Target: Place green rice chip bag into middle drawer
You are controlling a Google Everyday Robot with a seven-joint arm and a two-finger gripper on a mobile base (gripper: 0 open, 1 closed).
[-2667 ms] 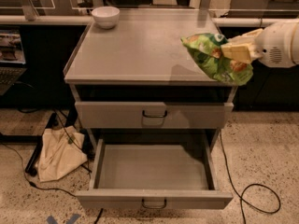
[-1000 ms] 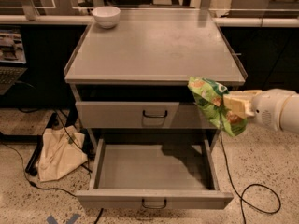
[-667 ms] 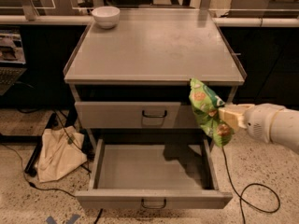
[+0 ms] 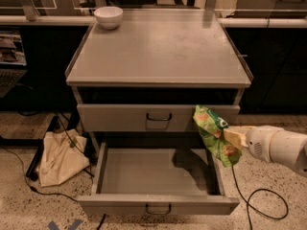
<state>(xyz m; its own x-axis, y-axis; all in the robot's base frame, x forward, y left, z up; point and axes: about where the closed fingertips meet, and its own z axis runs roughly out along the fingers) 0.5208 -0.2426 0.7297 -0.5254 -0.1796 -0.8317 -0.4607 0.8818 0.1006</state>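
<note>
The green rice chip bag hangs upright in my gripper, which is shut on its right side. My white arm reaches in from the right edge. The bag is in front of the right end of the upper grey drawer front and just above the right wall of the middle drawer. The middle drawer is pulled out and open, its grey floor bare, its small dark handle at the front.
A white bowl stands at the back left of the cabinet top. A beige cloth bag lies on the floor left of the cabinet. A black cable loops on the floor at the right.
My gripper has carried the bag down from above the cabinet top's right edge to beside the open drawer's right wall, and the bag has turned upright.
</note>
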